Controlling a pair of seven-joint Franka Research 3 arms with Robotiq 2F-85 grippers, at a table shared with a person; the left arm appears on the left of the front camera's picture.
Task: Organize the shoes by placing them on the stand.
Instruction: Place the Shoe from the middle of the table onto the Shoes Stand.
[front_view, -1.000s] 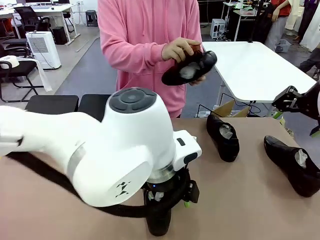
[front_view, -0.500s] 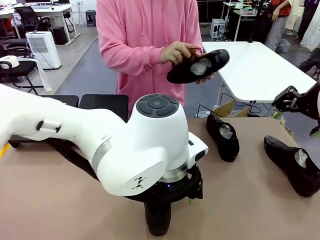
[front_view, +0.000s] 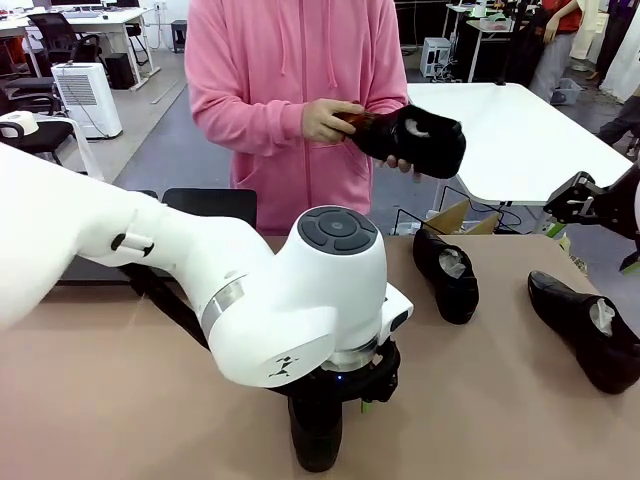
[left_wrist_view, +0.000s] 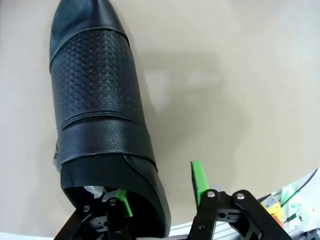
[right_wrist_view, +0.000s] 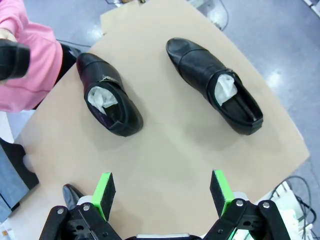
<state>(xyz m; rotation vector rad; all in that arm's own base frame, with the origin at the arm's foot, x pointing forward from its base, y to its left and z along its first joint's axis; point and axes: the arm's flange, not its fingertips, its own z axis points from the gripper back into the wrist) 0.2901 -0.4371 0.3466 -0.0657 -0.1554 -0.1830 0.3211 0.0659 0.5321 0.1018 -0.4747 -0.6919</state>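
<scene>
While straddling wall of shoe, left gripper part-open | right gripper spread, empty

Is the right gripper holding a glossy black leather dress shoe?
No, the right gripper hangs open over bare tabletop, nothing between its jaws.

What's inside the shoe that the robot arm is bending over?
At the heel opening of the shoe, a bit of white paper and one green-padded finger of the left gripper show. The leather upper covers everything further in.
</scene>
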